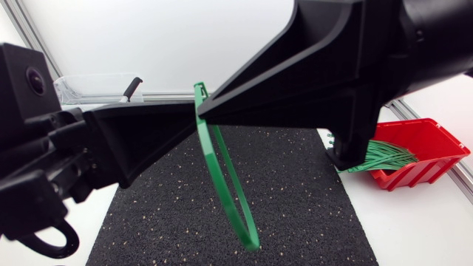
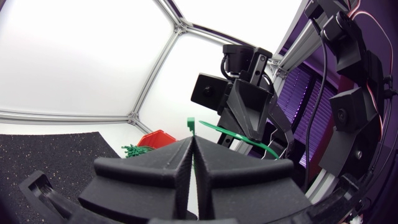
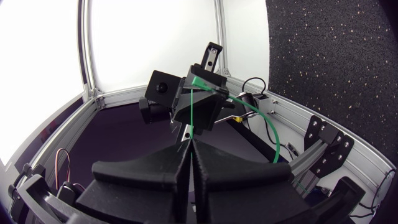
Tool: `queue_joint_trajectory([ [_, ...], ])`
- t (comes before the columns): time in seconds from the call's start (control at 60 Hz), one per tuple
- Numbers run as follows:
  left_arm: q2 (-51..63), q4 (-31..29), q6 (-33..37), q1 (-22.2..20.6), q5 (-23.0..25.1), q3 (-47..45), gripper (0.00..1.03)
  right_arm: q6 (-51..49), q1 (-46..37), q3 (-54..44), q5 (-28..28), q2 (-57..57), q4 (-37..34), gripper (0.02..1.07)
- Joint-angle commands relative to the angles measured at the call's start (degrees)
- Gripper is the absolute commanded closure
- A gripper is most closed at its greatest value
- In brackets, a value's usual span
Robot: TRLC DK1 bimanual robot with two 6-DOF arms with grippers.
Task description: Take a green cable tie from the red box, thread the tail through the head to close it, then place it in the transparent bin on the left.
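A white table (image 1: 414,222) lies below me, and most of its middle is covered by a black rubber mat flecked with pale specks (image 1: 295,192). The mat gives a soft, non-slip place to work over.

My two arms are raised high above that mat, close under the overhead camera, so they fill much of the view. The left gripper (image 2: 193,144) comes in from the left and the right gripper (image 3: 191,149) from the upper right. Their black wedge tips meet almost nose to nose over the mat. I judge they are brought this close so one can steady the tie while the other works the tail through the head.

At the right side of the table sits the red plastic box (image 1: 425,140), open-fronted, with a bundle of spare green ties (image 1: 384,155) spilling out of it. At the far left stands the clear, transparent bin (image 1: 81,85), where the closed tie is meant to go. It is well apart from the grippers.

The smallest thing is the green cable tie (image 1: 251,240) itself. It hangs below the meeting tips as a long, narrow loop in the air above the mat. Both grippers have their fingers pressed together on it. A squarish green end pokes out past the left fingers, and a thin strand runs out from the right ones. Whether the tail is fully through the head, I cannot tell.
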Motion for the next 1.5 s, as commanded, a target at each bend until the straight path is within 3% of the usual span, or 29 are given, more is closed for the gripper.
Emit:
queue_joint_trajectory([
  [0.0, -0.5, 0.1, -1.5, 1.5, 0.9, 0.7, 1.00, 1.9, -0.2, -1.3, 0.3, 0.1, 0.7, 1.01],
  [1.117, -1.4, 0.3, -1.9, 1.9, 3.3, -0.1, 1.00, 1.9, -1.7, -1.8, 2.4, 2.4, 4.3, 1.01],
  [1.483, -0.2, 2.1, 3.8, 1.4, 2.4, -1.8, 1.00, 2.8, -2.6, 2.1, 2.4, 5.2, 2.6, 1.01],
])
